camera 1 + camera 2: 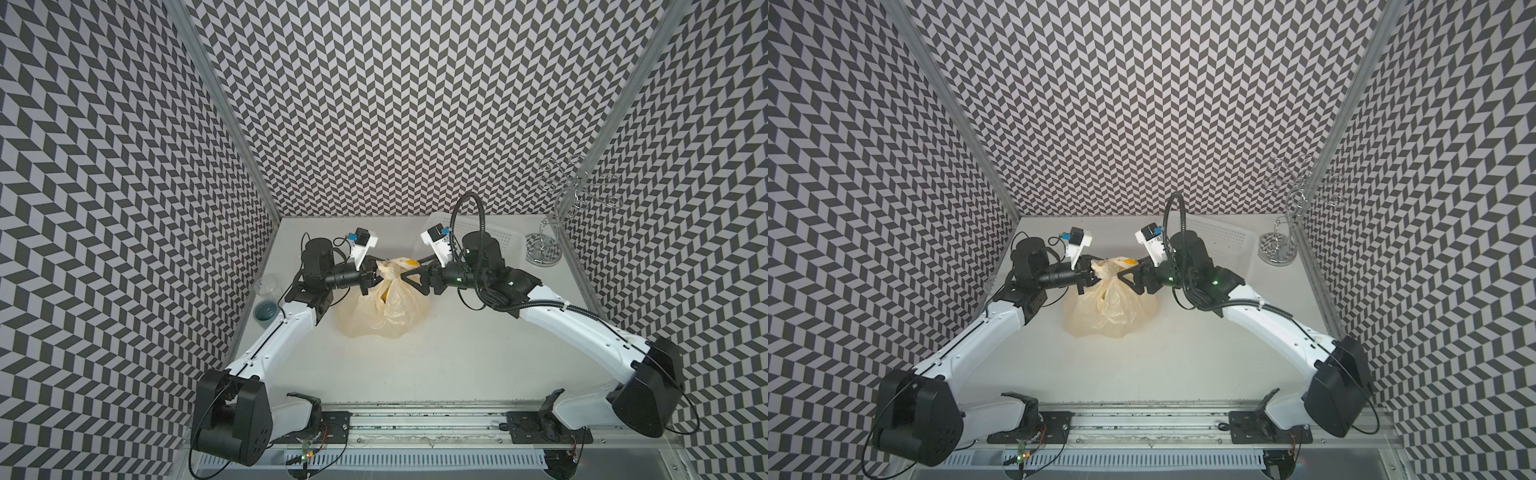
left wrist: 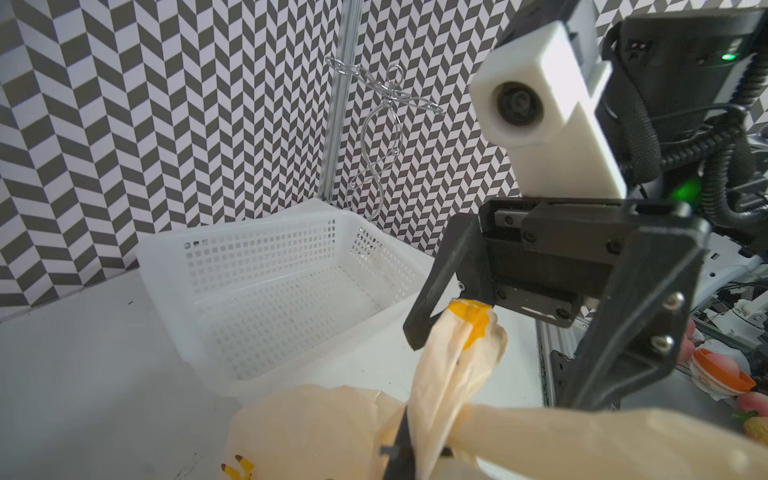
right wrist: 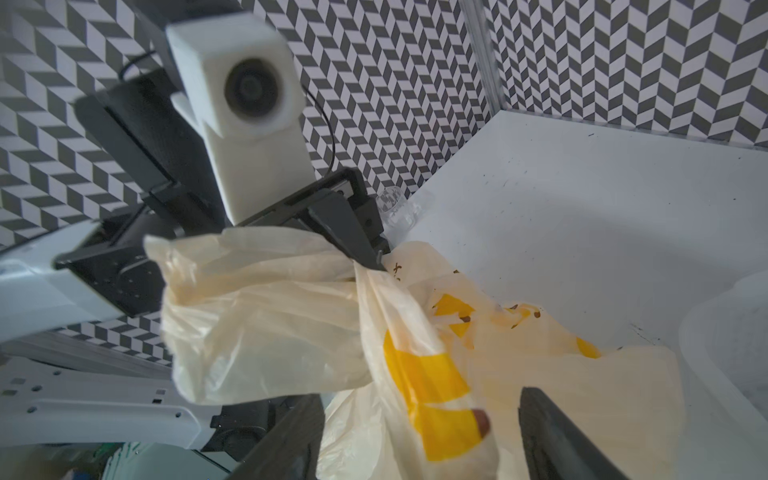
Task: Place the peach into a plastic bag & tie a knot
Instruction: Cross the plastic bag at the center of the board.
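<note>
The bag (image 1: 382,311) is sitting mid-table, slightly toward the far side, its body slumping wide on the table (image 1: 415,374) and its top rising in a gathered neck between the two arms; both top views are showing it so (image 1: 1108,311). The left gripper (image 1: 374,276) is pointing in from the left with its fingers pressed together, and the right wrist view is showing them (image 3: 370,257) pinching a handle strip right where the knot (image 3: 365,286) is bunching up. A loose bulge of film is ballooning out beside that pinch. Whether the knot is pulled tight, I cannot tell. The right gripper (image 1: 411,269) is facing it from the right, and its fingers are standing wide apart: in the left wrist view the gripper (image 2: 494,365) is straddling the other strip, whose yellow-printed tip is poking up between the fingers, just beside one of them, and I cannot tell if it is touching. Nothing is being clamped there. From its own camera the right gripper (image 3: 419,436) is showing a dark finger on either side of the banana print. A white basket (image 1: 494,237) is lying at the far right behind the right arm, a wire stand (image 1: 552,232) is standing in the far right corner, and two small cups (image 1: 266,309) are sitting at the left edge.
</note>
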Available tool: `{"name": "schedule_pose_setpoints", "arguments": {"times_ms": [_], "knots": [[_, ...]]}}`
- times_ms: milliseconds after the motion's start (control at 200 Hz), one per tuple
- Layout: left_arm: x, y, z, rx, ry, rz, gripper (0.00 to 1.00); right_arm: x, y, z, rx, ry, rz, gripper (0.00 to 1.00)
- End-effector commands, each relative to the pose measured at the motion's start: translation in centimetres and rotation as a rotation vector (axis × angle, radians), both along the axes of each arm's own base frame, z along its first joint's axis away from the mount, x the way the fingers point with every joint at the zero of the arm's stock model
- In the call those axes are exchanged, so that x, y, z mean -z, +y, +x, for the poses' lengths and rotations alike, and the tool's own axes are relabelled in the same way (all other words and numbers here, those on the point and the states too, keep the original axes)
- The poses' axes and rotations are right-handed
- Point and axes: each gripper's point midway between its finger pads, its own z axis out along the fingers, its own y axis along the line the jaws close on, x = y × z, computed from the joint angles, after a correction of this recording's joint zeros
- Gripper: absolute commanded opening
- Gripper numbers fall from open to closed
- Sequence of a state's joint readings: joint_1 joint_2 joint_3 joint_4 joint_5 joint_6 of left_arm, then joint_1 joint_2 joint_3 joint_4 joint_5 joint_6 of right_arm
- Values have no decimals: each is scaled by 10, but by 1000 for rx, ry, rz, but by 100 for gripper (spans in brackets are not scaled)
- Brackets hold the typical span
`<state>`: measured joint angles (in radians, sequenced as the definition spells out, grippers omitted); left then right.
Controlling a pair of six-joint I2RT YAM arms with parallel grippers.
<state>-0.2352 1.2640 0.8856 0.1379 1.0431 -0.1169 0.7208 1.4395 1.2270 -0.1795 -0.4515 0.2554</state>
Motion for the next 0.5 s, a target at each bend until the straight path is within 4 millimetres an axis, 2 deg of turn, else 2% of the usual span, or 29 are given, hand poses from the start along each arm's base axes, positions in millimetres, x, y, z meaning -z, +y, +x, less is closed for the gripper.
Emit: {"name": "schedule_pose_setpoints", "arguments": {"times_ms": [0, 75, 140, 245, 325, 426, 496], "knots": [[1, -1, 3, -18, 116, 12, 7, -20, 9, 2, -9, -91, 17, 73], [4, -1, 4, -18, 166, 19, 6, -22, 8, 6, 27, -131, -23, 74], [7, 0, 4, -21, 204, 26, 5, -26, -7, 19, 141, -184, -84, 77], [11, 2, 3, -24, 229, 35, 4, -56, -26, 19, 259, -332, -97, 77], [9, 2, 2, -24, 225, 35, 4, -66, -16, 8, 223, -398, -145, 77], [3, 1, 0, -8, 211, 23, 6, -51, 13, -6, 116, -408, -205, 74], [0, 1, -1, -1, 204, 19, 7, -48, 23, -9, 86, -403, -195, 70]]}}
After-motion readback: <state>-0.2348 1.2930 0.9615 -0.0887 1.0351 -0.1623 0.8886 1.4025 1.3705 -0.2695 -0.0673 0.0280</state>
